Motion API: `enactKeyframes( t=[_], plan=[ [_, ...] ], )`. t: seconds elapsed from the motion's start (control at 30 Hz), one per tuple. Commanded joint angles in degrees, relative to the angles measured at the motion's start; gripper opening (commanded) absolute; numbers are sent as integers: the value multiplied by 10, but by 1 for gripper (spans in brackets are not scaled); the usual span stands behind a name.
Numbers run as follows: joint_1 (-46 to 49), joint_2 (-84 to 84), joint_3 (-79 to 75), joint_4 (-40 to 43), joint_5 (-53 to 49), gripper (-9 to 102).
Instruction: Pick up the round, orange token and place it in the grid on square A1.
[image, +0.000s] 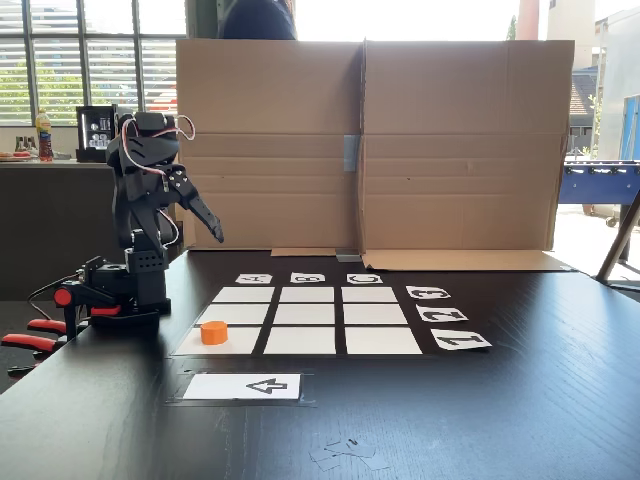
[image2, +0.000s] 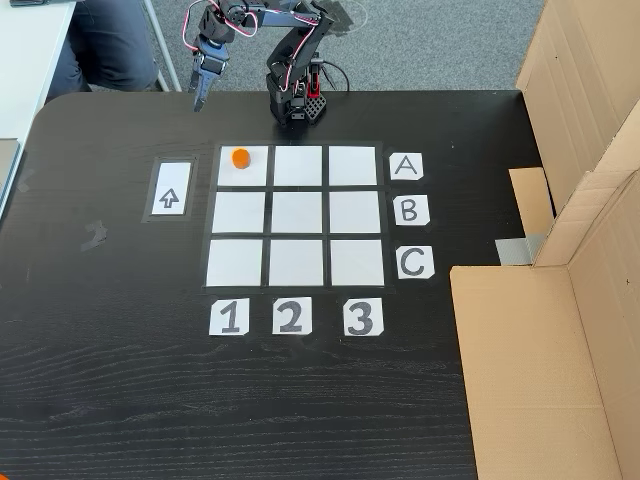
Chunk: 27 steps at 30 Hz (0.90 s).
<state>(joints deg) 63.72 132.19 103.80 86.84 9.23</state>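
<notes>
Token: the round, orange token (image: 214, 332) stands upright on square A1 (image2: 243, 166), the corner cell lined up with the "A" card (image2: 405, 166) and the "1" card (image2: 229, 317); in a fixed view it sits toward the cell's upper edge, in the other near the cell's middle.
Grid: the grid (image2: 297, 215) is 3 rows of 3 white paper squares with black gaps, letter cards A to C along 1 side and number cards 1 to 3 along another.
Surface: a dark, wood-grained desk (image2: 120, 380); a white arrow card (image: 243, 386) lies just beside the grid, next to square A1.
Room: a tall cardboard screen (image: 370, 145) stands behind the grid; windows with blinds sit beyond it, and grey carpet shows past the desk edge.
Arm: the black arm (image: 145, 215) is folded up over its base at the desk edge.
Claw: the claw (image: 214, 234) hangs in the air pointing down, apart from the token and off to the side of square A1; its fingers are part open with nothing between them.
View differences: 1 fixed view shows red-handled clamps (image: 30, 342) beside the base; the other shows a seated person's leg (image2: 110, 45) at the desk's far corner.
</notes>
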Motion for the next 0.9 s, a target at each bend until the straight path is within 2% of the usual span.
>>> enactKeyframes(
  t=[0.0,0.4,0.67,0.87],
  plan=[
    [50,62,-19,4,-18,27],
    [261,262,146,2,-103,22],
    [314,344,296,-20,-145,17],
    [330,392,388,-69,-147,17]
  ],
)
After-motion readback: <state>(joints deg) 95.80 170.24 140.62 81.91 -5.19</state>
